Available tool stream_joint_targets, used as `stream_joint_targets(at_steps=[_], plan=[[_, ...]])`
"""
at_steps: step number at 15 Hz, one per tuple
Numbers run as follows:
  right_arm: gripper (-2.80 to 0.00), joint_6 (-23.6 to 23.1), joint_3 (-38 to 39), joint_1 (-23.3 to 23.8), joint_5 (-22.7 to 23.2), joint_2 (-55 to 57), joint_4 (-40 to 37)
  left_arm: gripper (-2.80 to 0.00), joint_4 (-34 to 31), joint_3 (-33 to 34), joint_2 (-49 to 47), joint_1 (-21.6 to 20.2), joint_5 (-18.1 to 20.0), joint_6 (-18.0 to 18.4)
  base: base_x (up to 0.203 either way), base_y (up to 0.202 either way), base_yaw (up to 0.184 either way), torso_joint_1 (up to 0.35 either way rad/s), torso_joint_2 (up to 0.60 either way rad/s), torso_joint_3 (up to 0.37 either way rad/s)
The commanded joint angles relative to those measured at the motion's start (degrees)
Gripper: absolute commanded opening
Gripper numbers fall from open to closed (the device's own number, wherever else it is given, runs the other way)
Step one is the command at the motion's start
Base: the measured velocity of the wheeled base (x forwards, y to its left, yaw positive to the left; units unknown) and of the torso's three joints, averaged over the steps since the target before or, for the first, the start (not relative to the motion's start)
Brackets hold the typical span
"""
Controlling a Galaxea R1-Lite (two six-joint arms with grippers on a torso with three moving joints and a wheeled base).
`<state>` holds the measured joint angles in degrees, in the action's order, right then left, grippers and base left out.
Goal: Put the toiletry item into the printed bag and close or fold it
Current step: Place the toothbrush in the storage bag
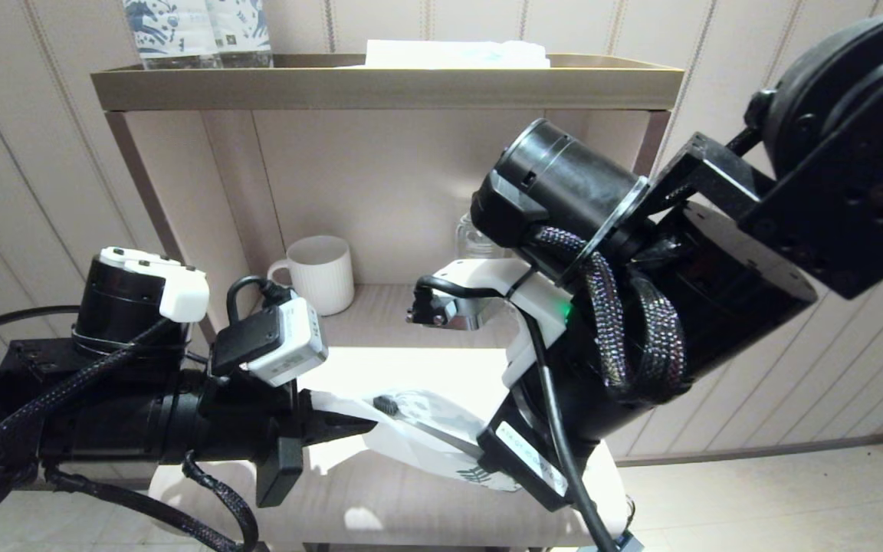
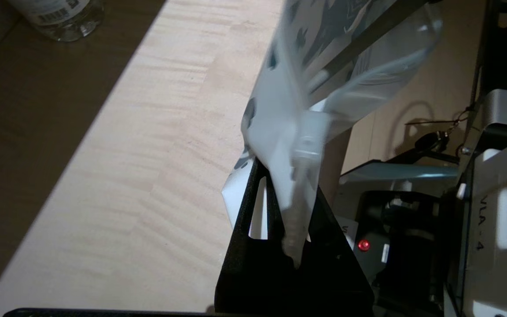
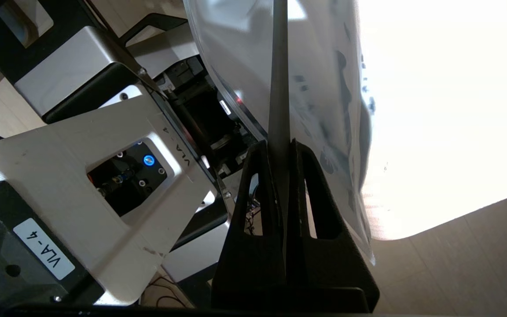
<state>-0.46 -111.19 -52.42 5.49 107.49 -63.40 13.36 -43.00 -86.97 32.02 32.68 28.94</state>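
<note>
Nearest the head camera, at about seven o'clock, the left claw point(image 1: 361, 424) reaches in level from the left and is clamped tight on one end of the printed bag point(image 1: 426, 441). In the left wrist view the two black fingers point(image 2: 253, 211) pinch the bag's white edge and its zip strip between them, and the rest of the pouch hangs free beyond the tips, held up above the pale wooden counter point(image 2: 148, 154).

Just right of it, toward five o'clock, the right claw point(image 1: 487, 454) comes down from the big black arm and meets the bag's other end, the one with the dark leaf prints. Its fingers point(image 3: 260, 193) are pressed narrow around the handle of the toothbrush point(image 1: 430, 425). From that grip the slim grey shaft runs up into the see-through pouch, slanting toward ten o'clock, and its small dark bristle head lies inside the bag near the left claw. So the bag hangs stretched between the two claws, with the toothbrush mostly within it.

Farther back, near twelve o'clock, the shelf unit point(image 1: 380, 88) has a white ribbed mug point(image 1: 319, 272) in its lower bay and a clear jar, largely hidden by the right arm. On the top tray stand navy-printed packs point(image 1: 196, 31) and a flat white packet point(image 1: 457, 54).
</note>
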Motion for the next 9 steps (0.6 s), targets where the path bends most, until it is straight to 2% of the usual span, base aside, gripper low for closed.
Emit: stream_joint_targets(at_steps=[1, 9], plan=[[-2.80, -0.16, 0.01, 0.44, 0.05, 0.59, -0.09, -2.80, 0.01, 0.18, 0.82, 0.32, 1.13, 0.15, 0.000, 0.000, 0.000, 0.000, 0.00, 0.000], [-2.80, -2.88, 0.01, 2.15, -0.16, -1.00, 0.55, -2.80, -0.18, 0.28, 0.82, 0.32, 1.95, 0.15, 0.000, 0.000, 0.000, 0.000, 0.00, 0.000]])
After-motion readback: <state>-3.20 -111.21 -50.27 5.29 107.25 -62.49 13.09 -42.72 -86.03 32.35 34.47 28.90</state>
